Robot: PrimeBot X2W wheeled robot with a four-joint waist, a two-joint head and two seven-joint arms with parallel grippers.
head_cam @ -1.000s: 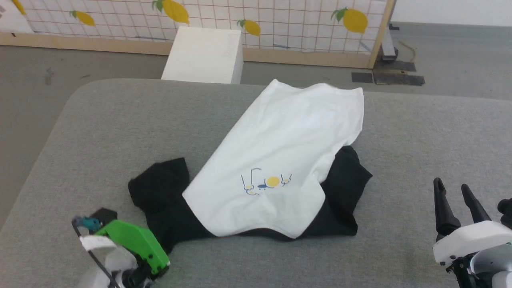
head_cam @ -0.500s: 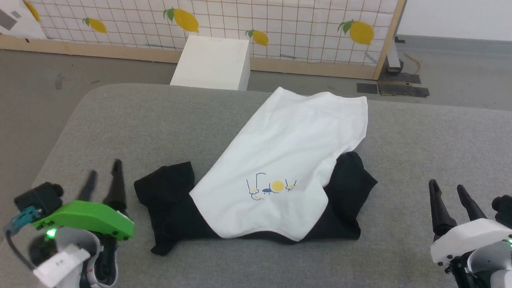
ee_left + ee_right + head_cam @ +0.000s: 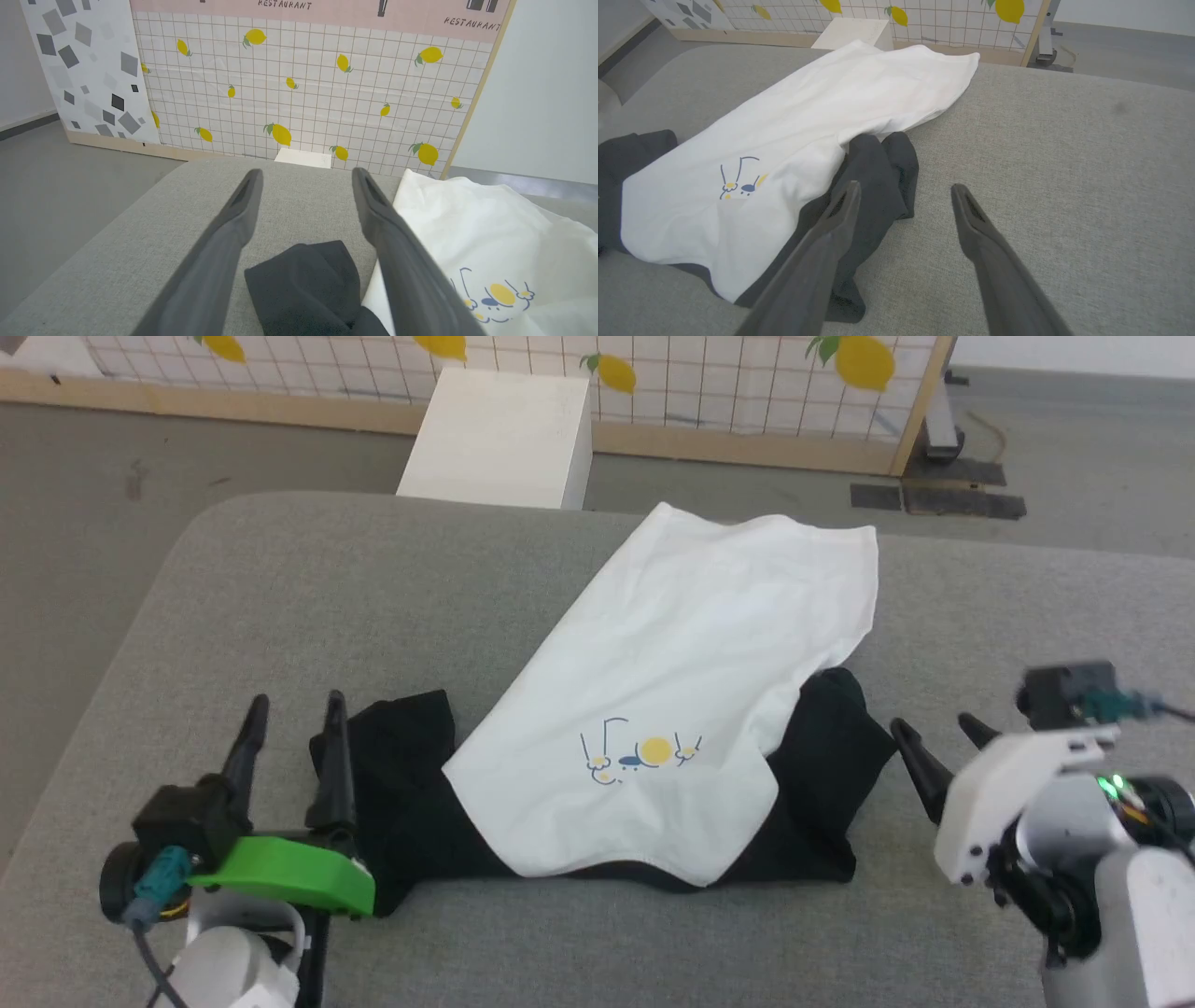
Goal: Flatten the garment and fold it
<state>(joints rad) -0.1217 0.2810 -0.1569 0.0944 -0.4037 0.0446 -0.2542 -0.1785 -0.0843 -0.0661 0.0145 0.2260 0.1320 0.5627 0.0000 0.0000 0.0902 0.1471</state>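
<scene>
Garment: A white cloth shirt with long black sleeves (image 3: 691,644) lies print-side up on the grey fabric-covered table (image 3: 280,579). It sits mid-frame in the head view, its small yellow-and-blue chest print (image 3: 639,756) near the lower end.
Long axis: The shirt slants from the neck end at lower centre up to the hem at upper right of the frame. The white body is fairly smooth.
Sleeves: Neither is spread. One black sleeve (image 3: 392,784) is heaped at lower left of the body. The other black sleeve (image 3: 826,756) is bunched partly under the body at the right.
Left gripper (image 3: 295,702): At lower left of the frame, its fingers are apart and hold nothing. In the left wrist view the heaped sleeve shows between the two fingers but lies well below them.
Right gripper (image 3: 932,723): At mid-right of the frame, its fingers are apart and empty, the tips just beside the right-hand sleeve. In the right wrist view one finger crosses black cloth and the other bare table.
Key relation: The shirt lies between the two grippers, each sleeve just inward of one of them. The right looks nearer, its sleeve not yet bracketed. Flattening seems unfinished; the sleeves likely need drawing outward, across the long axis, before any fold.
Surroundings: A white box (image 3: 499,439) stands beyond the table's far edge at top centre, in front of a lemon-print grid panel (image 3: 728,373).
</scene>
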